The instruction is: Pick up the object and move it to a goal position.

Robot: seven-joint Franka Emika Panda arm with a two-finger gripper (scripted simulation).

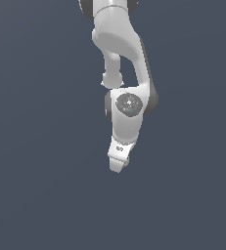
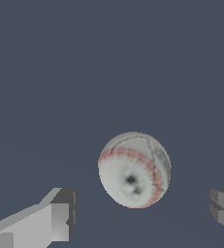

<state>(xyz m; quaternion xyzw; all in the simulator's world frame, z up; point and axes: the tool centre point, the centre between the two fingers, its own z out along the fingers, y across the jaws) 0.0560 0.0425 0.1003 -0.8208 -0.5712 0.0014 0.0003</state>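
The ball (image 2: 134, 169) is round, so it has no long axis; its red stitching curves over the side facing the wrist camera, with a dark spot at the middle. It sits beyond the two fingertips (image 2: 55, 220), touching neither. The gripper (image 2: 142, 213) is spread wide but still short of it. From outside, the white arm (image 1: 125, 105) hangs straight down, its hand hiding the ball against plain grey-blue ground (image 1: 36, 195).
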